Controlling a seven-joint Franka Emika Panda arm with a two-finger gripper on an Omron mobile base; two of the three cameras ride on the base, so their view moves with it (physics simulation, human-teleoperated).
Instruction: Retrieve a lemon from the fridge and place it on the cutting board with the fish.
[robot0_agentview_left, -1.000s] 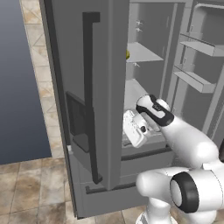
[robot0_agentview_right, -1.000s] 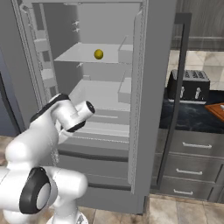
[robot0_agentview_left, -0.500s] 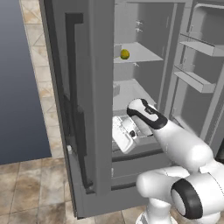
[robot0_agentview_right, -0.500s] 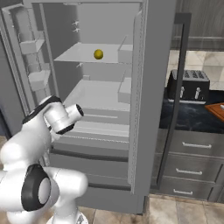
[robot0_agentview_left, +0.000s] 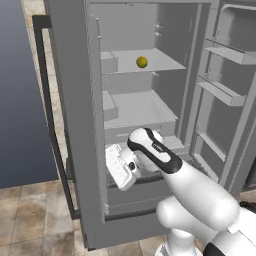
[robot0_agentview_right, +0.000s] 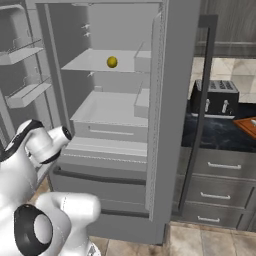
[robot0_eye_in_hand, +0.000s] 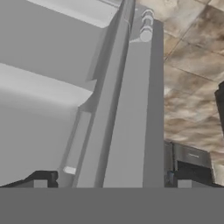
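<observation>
**Left base view: fridge open, lemon on the upper shelf**

Starting at the left of the left base view, you see the fridge with its door swung out and a long dark handle down the left side. Right of that edge, the gripper sits at lower centre, close to the door's inner edge. Further right and up, the lemon rests on the upper shelf, upper centre of the frame, well apart from the hand.

In the right base view, you find the lemon at upper centre-left, and a dark toaster on the counter at right. A corner of the cutting board shows at the right edge; the fish is probably out of frame.

In the hand view, your finger tips stand wide apart at the bottom corners, straddling the door edge and holding nothing.
</observation>
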